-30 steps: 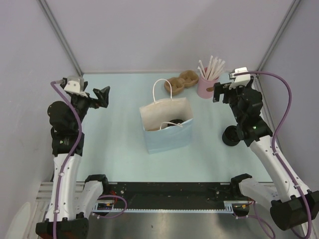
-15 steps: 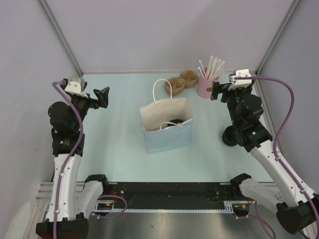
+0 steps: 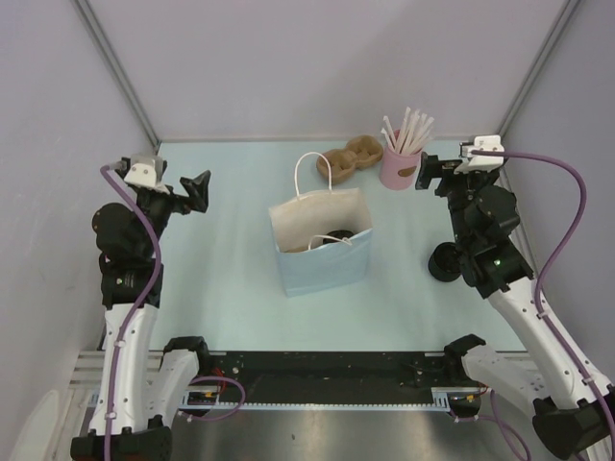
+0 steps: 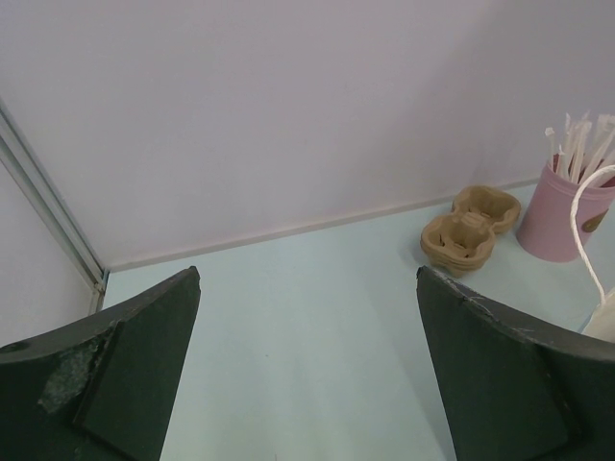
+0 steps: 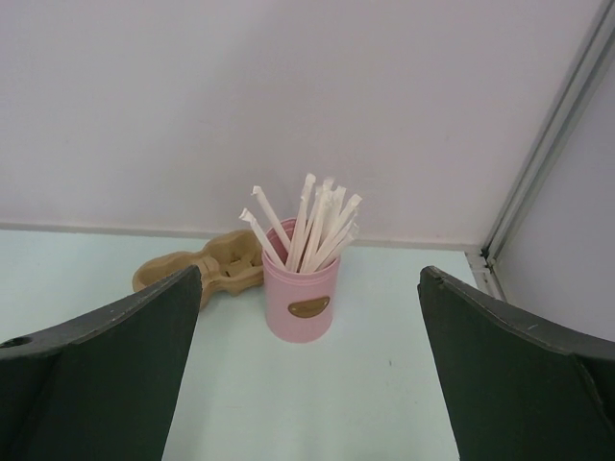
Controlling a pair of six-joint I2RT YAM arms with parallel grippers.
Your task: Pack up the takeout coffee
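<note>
Takeout coffee [image 3: 335,235] is sitting inside the paper bag [image 3: 322,259] at mid-bench [image 3: 231,279], black lid facing up, long axis apparently vertical. Left tool [image 3: 193,191] and right tool [image 3: 426,175] are hovering, fingers apart, gripping nothing.

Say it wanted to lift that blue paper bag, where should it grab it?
Probably the handle loop at the paper bag's far rim, from straight above: it stands upright and clear, thin enough to pinch, whereas the bag's walls look wide and flimsy.
</note>
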